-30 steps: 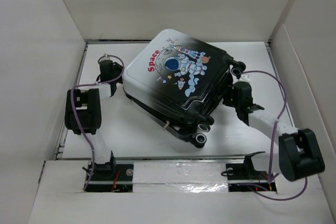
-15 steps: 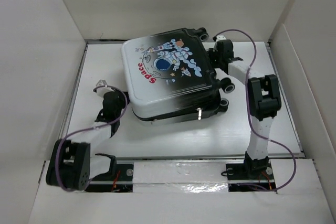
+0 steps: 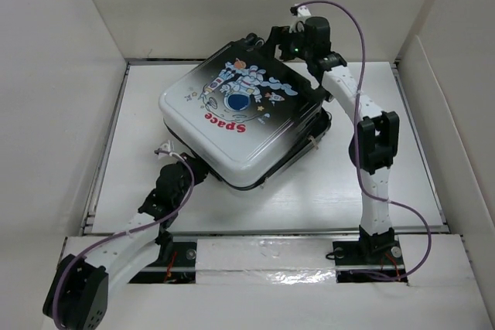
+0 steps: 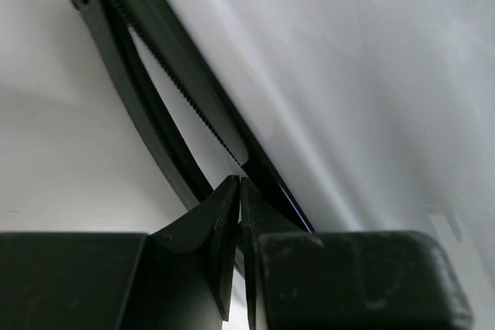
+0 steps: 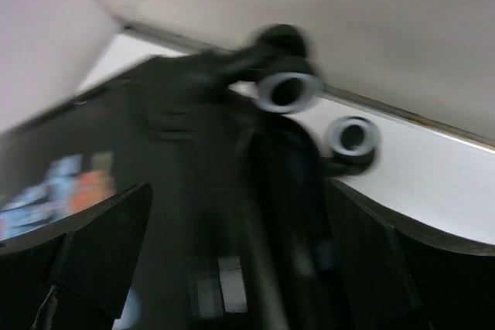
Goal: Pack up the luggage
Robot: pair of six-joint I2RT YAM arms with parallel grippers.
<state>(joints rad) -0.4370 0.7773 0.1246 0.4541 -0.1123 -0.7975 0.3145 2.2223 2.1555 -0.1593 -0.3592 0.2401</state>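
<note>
1. Luggage (image 3: 240,113) lies flat on the counter (image 3: 402,183), astronaut side up. It sits mid-counter toward the far edge, turned askew, with the red "Space" lettering reading upside down from the arms' side.
2. Lid is down on the base and no contents or lining show. My read: stuffing is done and this is the closing stage.
3. Left to do, as a judgement: run the zip round and seal it. In the left wrist view the zipper track (image 4: 186,102) splits into two black strips with pale counter showing between them, so that stretch looks unzipped.
4. Left end effector (image 4: 238,187) is midway along the luggage side nearest the counter's near-left corner, low against the seam. Its fingers are pinched almost together, a hairline gap only. It may be nipping a zip pull, but I cannot tell whether anything sits between them.
5. Right end effector (image 5: 238,191) is at the luggage's far corner by the counter's far edge. Its fingers are spread wide and straddle the wheel end without gripping. That view is motion-blurred.
6. Shell: hard, smooth, glossy plastic with rounded corners, fading white to black under a cartoon print.
7. Seam: black band with fine zipper teeth, flexible-looking tape.
8. Wheels (image 5: 286,90): round black casters with pale hubs, two visible at the far corner. They stick out sideways, so the case would not roll on them as it lies.
9. Counter: flat, white, matte, with white walls round it.
</note>
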